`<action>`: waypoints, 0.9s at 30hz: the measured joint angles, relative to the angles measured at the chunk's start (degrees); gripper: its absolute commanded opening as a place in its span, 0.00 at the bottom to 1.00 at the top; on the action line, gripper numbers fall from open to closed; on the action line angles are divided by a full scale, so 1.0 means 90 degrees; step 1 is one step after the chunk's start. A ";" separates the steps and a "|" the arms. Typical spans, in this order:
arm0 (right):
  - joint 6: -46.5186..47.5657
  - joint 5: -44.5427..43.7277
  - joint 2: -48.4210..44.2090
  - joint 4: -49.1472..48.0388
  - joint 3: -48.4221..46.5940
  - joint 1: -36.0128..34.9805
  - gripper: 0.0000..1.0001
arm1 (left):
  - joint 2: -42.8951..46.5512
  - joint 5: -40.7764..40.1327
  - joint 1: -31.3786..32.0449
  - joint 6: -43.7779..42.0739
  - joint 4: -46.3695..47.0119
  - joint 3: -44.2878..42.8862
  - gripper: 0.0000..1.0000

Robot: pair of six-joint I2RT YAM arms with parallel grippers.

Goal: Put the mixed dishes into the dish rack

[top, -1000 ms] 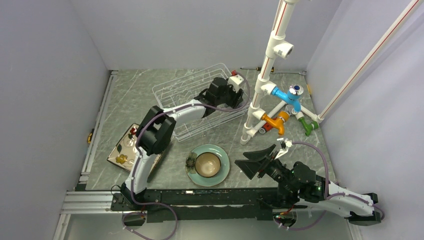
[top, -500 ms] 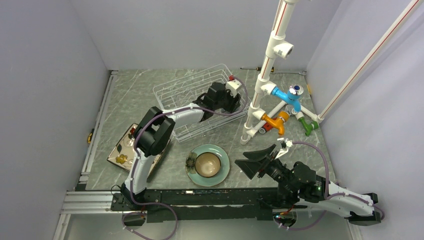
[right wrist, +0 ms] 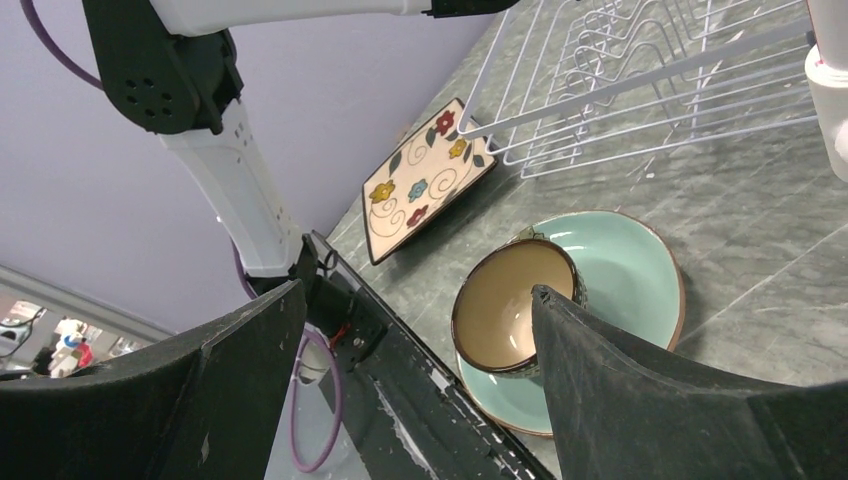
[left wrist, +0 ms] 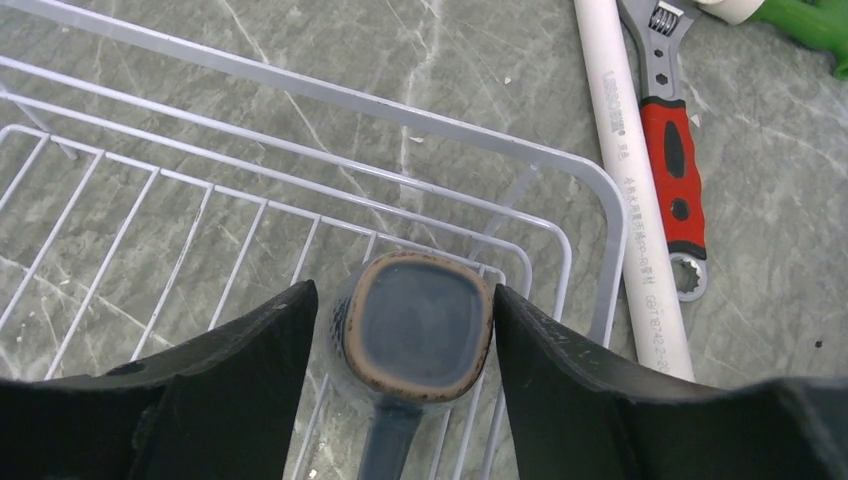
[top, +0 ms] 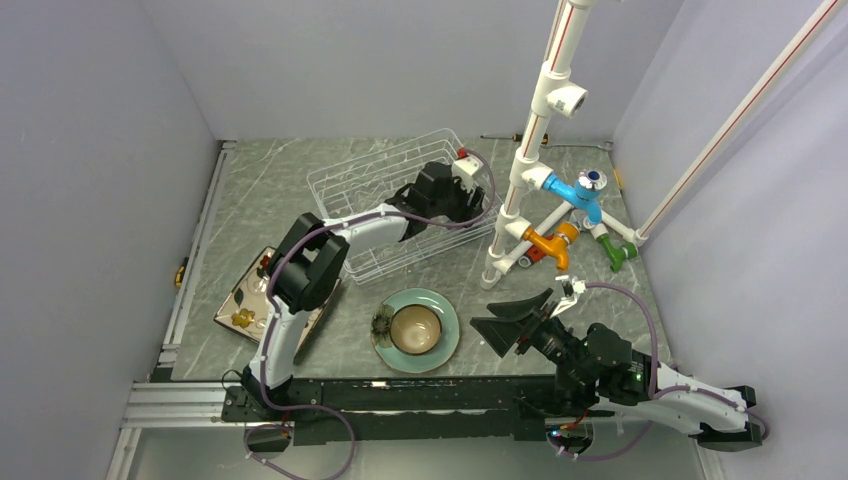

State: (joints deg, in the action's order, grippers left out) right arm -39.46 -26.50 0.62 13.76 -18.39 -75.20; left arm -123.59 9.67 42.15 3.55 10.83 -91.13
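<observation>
The small grey mug (left wrist: 420, 325) sits upside down in the right corner of the white wire dish rack (top: 350, 180), its handle towards the camera. My left gripper (left wrist: 406, 300) is open around it, a finger on each side, with a thin gap at the left finger. In the top view this gripper (top: 428, 195) reaches into the rack's right end. The brown bowl (top: 415, 328) stands on the pale green plate (top: 447, 348). My right gripper (top: 505, 325) is open and empty, just right of them. The cream floral square plate (top: 245, 295) lies at the left, over a dark plate edge (top: 312, 328).
The white pipe stand (top: 520, 170) with coloured fittings stands right of the rack. A red-handled wrench (left wrist: 672, 150) and a white pipe (left wrist: 625, 180) lie on the table beyond the rack's corner. Grey walls close in on three sides.
My left gripper has shifted slightly left and to the front inside the rack. The right arm and the other dishes have not moved.
</observation>
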 measured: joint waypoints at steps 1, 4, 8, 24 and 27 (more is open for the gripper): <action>-0.0007 -0.0010 0.0000 0.0002 0.0000 0.0000 0.85 | 0.0000 -0.0002 -0.0005 0.0002 -0.0012 -0.0012 0.84; -0.0015 -0.0027 0.0000 0.0049 -0.0005 0.0000 0.85 | 0.0075 -0.0046 -0.0039 0.0010 -0.0136 -0.0019 0.99; 0.0015 -0.0044 0.0124 0.0214 -0.0114 0.0000 0.84 | 0.0369 0.0017 -0.0087 0.0036 -0.0474 -0.0012 0.99; 0.0068 -0.0221 0.1481 0.0804 -0.0641 0.0000 0.86 | 0.5275 -0.0687 -0.0270 0.0721 -0.1710 0.2001 1.00; 0.0138 0.0117 0.2256 0.0294 -0.0646 0.0000 0.85 | 0.6844 -0.0923 -0.0270 0.1100 -0.1785 0.3313 0.99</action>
State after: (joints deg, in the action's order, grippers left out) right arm -38.22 -25.45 20.93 16.40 -24.21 -75.20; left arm -62.00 1.37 39.72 13.45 -5.23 -61.32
